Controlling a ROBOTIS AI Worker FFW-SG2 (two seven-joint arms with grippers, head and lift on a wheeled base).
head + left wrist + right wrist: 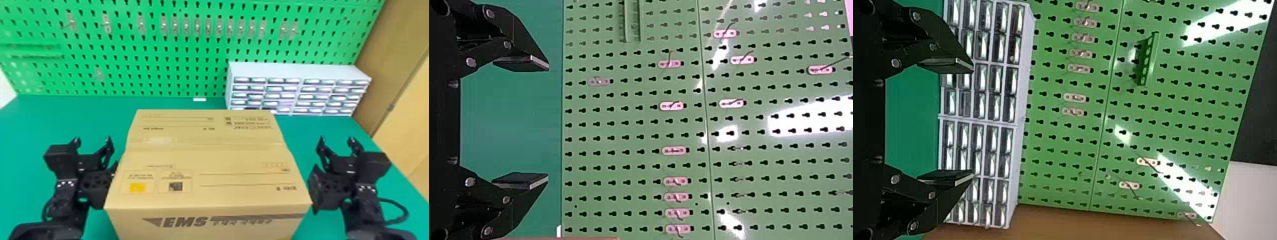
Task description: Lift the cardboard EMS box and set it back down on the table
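The cardboard EMS box [204,156] stands closed in the middle of the head view, between the two arms. Close to its left side is my left gripper [92,143], its fingers pointing forward and apart. On the box's right side, my right gripper [337,143] is likewise open with nothing held. The black wrist parts behind both grippers are right beside the box's side walls; whether they touch it I cannot tell. In the left wrist view the left gripper [548,122] has a wide gap between its fingers, and so does the right gripper [973,121] in the right wrist view.
The green table [38,127] extends around the box. At the back right stands a white cabinet of small drawers [297,71]. A green pegboard [143,48] with hooks rises behind the table, and a small white object [199,100] lies near its foot. A wooden panel [383,63] borders the right side.
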